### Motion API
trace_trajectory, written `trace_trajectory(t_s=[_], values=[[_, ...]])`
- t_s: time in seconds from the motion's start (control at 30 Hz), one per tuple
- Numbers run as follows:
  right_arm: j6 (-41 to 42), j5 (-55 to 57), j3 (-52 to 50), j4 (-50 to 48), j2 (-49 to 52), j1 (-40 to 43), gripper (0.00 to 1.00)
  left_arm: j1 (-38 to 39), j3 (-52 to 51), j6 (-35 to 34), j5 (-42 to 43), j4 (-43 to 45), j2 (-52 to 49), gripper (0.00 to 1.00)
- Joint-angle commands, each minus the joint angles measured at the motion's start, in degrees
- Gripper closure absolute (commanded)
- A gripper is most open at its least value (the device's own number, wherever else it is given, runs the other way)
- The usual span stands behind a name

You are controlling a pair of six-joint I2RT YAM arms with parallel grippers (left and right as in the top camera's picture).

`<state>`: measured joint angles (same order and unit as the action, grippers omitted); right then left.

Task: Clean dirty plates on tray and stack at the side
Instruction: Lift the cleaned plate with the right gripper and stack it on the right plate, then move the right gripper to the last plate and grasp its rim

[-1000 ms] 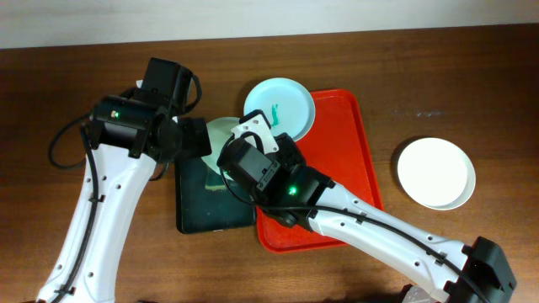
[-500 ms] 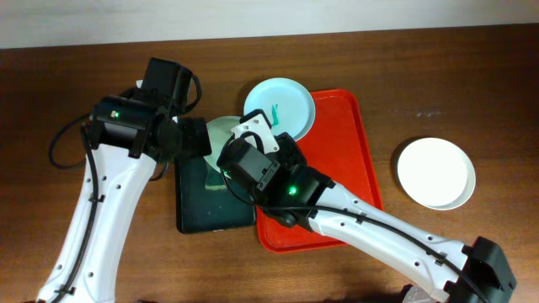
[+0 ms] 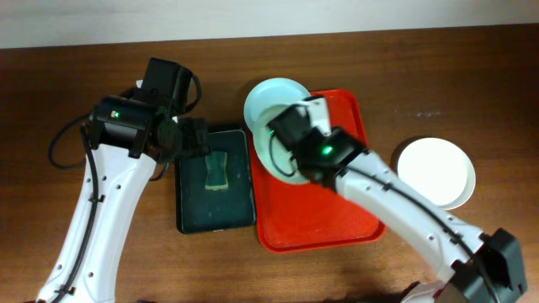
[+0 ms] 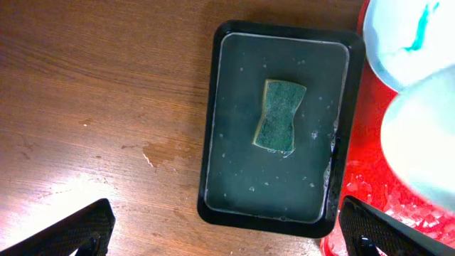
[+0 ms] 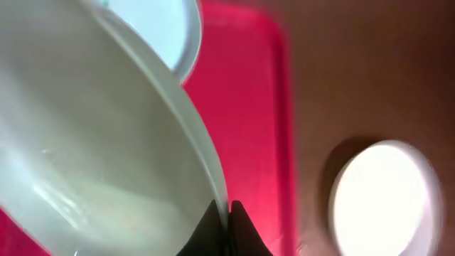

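Pinching a round pale-mint plate (image 3: 263, 151) by its thin rim in the clenched right hand (image 5: 226, 213), tilted over the red tray (image 3: 337, 220).

Hovering with the left hand (image 4: 227, 236) released, fingers wide apart, above a black round-cornered tray (image 4: 210, 142) with a wet, speckled sheen and a waisted green sponge (image 4: 278, 116). Just beside the held plate, at the glossy red plastic's far left corner: a shallow smeared plate (image 3: 282, 97) with a teal streak. Well apart, on the grained wooden desk (image 3: 101, 50): a plain white plate (image 3: 435, 172).
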<state>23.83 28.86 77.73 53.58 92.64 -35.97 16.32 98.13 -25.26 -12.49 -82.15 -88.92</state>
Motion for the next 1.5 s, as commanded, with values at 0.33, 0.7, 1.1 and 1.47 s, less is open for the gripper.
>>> trace_trajectory(t_s=[0.33,0.7,1.1,1.47], values=[[-3.91,-49.46,0.81,10.91,-5.25,52.46,0.96,-0.24,0.52,0.68,-0.83,0.02,0.50,0.01],[-5.64,-43.98,-4.57,12.04,4.44,82.42,0.96,-0.24,0.52,0.68,-0.83,0.02,0.50,0.01],[-6.27,-41.90,-9.86,8.46,3.17,77.96,0.61,-0.24,0.52,0.68,-0.83,0.02,0.50,0.00],[-13.18,-51.93,0.17,13.46,-17.18,54.73,0.60,-0.26,0.52,0.68,-0.83,0.02,0.50,0.00]])
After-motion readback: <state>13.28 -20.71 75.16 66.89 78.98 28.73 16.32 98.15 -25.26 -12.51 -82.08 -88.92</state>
